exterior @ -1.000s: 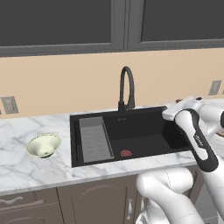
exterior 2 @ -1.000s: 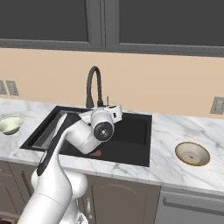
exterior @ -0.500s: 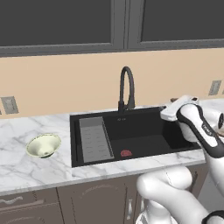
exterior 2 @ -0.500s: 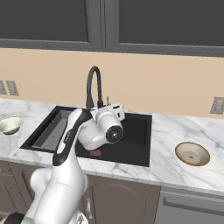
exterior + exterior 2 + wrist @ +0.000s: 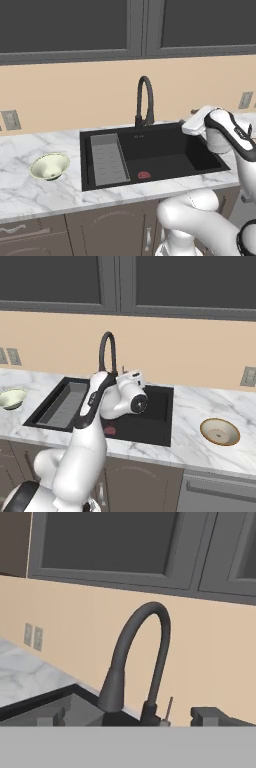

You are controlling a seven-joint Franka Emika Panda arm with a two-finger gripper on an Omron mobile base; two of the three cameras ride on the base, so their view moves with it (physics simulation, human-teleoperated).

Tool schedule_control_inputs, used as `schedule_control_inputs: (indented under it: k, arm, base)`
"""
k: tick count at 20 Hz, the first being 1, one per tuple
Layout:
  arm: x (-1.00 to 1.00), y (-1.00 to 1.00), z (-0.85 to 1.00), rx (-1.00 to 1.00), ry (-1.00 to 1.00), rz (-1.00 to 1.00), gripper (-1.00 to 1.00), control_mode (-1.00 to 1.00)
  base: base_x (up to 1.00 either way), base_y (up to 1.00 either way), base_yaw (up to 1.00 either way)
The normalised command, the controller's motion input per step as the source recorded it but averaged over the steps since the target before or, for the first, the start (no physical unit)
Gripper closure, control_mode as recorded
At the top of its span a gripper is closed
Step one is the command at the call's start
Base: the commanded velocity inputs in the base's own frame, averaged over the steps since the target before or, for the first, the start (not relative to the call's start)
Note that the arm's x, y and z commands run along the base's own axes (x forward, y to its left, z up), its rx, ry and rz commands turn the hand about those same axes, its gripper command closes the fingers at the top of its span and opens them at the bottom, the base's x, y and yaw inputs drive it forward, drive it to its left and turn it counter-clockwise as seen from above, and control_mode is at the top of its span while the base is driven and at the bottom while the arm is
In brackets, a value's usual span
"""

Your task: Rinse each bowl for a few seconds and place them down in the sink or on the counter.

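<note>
the cream-green bowl [image 5: 49, 166] sits untouched on the worktop [image 5: 30, 192] left of the black sink [image 5: 165, 155]. over the basin, the arm has swung its wrist toward the arched faucet [image 5: 145, 102] in the last second, its pincer [image 5: 130, 717] spread wide and empty. the beige bowl [image 5: 220, 431] waits on the right; rinsing has likely not begun.

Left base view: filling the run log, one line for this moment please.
end effector: open, empty, facing black arched faucet | pale cream-green bowl: counter, left | shallow beige bowl: counter, right
</note>
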Motion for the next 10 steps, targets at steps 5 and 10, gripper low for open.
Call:
schedule_control_inputs:
  k: [5, 10]
  arm:
    - [0.20, 0.07, 0.00, 0.00, 0.00, 0.02, -1.00, -1.00]
    - [0.15, 0.03, -0.06, 0.01, -0.04, 0.01, -1.00, -1.00]
  base:
    - [0.00, 0.00, 0.00]
    - [0.00, 0.00, 0.00]
